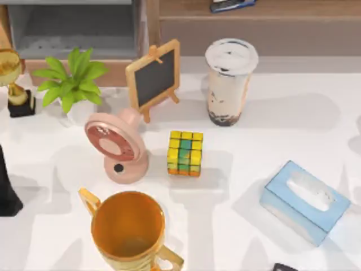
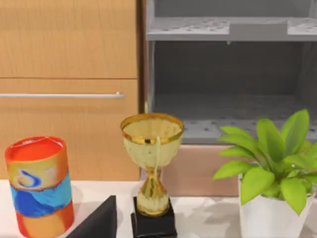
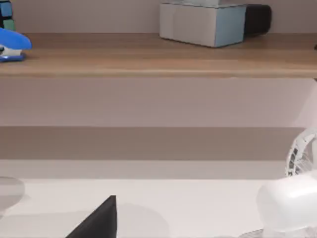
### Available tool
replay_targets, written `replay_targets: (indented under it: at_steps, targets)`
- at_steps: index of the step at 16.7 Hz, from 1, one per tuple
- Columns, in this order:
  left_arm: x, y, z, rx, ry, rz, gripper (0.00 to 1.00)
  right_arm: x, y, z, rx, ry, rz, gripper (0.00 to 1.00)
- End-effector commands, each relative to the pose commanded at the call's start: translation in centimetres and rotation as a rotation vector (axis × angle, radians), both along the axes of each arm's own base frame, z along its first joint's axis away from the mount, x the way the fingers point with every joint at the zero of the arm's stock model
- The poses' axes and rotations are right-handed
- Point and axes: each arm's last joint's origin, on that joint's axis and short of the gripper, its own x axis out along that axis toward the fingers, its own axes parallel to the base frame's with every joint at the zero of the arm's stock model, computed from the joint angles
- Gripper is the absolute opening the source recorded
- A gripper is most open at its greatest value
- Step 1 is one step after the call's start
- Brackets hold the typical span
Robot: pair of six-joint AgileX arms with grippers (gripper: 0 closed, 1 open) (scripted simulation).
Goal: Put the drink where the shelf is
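The drink [image 1: 230, 82], a tall clear cup of beige milk tea with dark pearls and a white lid, stands upright on the white table at the back, right of centre. Just behind it runs the shelf [image 1: 254, 25], long, with a wood board top and a grey-brown front; the right wrist view faces that shelf [image 3: 158, 54]. My left arm [image 1: 5, 189] is parked at the table's left edge, and a dark part of the left gripper [image 2: 99, 223] shows in its wrist view. A dark part of my right gripper [image 3: 99, 220] shows low over the table, far from the drink.
A blackboard easel [image 1: 153, 76], a potted plant [image 1: 70, 84] and a small trophy [image 1: 14, 84] stand left of the drink. A pink fan [image 1: 115, 147], a colour cube [image 1: 185, 152], a big golden trophy cup [image 1: 130, 228] and a blue tissue box [image 1: 304, 200] fill the front. A blue stapler [image 3: 12, 44] lies on the shelf.
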Motion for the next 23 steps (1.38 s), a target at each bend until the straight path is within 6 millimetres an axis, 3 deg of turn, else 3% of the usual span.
replay_targets:
  at_steps: [3,7,12,17,20,23]
  targets:
    - [0.0,0.0,0.0,0.000,0.000,0.000,1.00,0.0,0.0,0.1,0.001,0.000,0.000,1.00]
    - [0.0,0.0,0.0,0.000,0.000,0.000,1.00,0.7,0.7,1.9,0.016,0.007,0.000,1.00]
    - [0.0,0.0,0.0,0.000,0.000,0.000,1.00,4.3,3.0,4.9,0.037,0.073,-0.002,1.00]
    - [0.0,0.0,0.0,0.000,0.000,0.000,1.00,10.6,8.9,5.0,0.025,0.168,-0.008,1.00]
    - [0.0,0.0,0.0,0.000,0.000,0.000,1.00,13.7,13.6,3.1,0.011,0.198,-0.012,1.00]
    - [0.0,0.0,0.0,0.000,0.000,0.000,1.00,15.3,18.3,0.5,0.004,0.201,-0.014,1.00]
